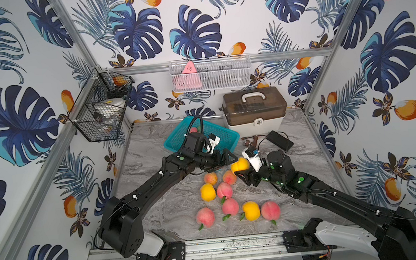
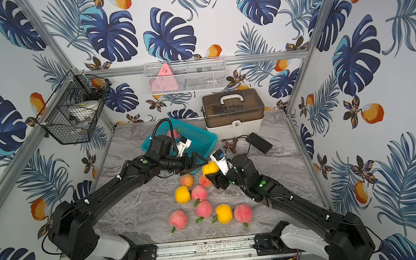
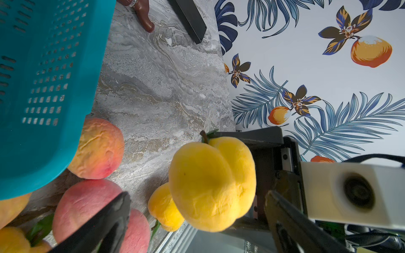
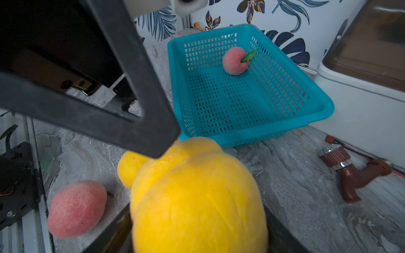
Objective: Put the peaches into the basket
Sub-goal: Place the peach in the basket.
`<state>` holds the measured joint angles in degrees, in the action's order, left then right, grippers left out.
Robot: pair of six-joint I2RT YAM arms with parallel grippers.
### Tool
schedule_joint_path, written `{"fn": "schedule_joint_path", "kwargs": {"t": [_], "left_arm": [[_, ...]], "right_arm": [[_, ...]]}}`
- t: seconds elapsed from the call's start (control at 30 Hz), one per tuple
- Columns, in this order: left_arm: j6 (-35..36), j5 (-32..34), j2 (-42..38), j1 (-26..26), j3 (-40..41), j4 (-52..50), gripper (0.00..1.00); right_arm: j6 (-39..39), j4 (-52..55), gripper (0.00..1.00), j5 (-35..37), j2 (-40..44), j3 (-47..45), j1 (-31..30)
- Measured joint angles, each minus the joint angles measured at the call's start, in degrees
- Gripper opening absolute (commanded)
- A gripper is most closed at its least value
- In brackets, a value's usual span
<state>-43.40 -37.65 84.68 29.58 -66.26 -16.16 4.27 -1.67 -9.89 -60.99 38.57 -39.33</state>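
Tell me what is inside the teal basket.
One pink peach lies by a wall of the basket; the right wrist view shows nothing else inside. In both top views the left arm covers part of it.

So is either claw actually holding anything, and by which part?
The right gripper pinches a yellow peach on two opposite sides. The left gripper is open, holding nothing.

Ten peaches [image 1: 224, 190] by my count: three yellow, seven pink; eight on the worktop [image 1: 173, 212], one in the basket [image 1: 229, 134], one held in the air; one teal basket; one handled case [image 1: 254, 110]; one black wire rack [image 1: 96, 112]; one white mesh tray [image 1: 210, 74]; one brown tap [image 4: 355, 173]; two arms [image 1: 150, 187].
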Motion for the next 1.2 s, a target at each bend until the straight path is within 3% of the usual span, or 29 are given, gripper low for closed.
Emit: {"fn": "schedule_joint_path", "kwargs": {"t": [0.8,1.2], "left_arm": [[-0.9,-1.6,1.4,1.1,-0.4,1.9,0.97],[-1.9,-1.4,2.9,2.6,-0.5,3.7,0.80]], "right_arm": [[2.6,-6.3,0.67,-3.1,-3.5,1.2,-0.1],[2.2,-5.9,0.67,-3.3,-4.1,1.4,-0.1]]}}
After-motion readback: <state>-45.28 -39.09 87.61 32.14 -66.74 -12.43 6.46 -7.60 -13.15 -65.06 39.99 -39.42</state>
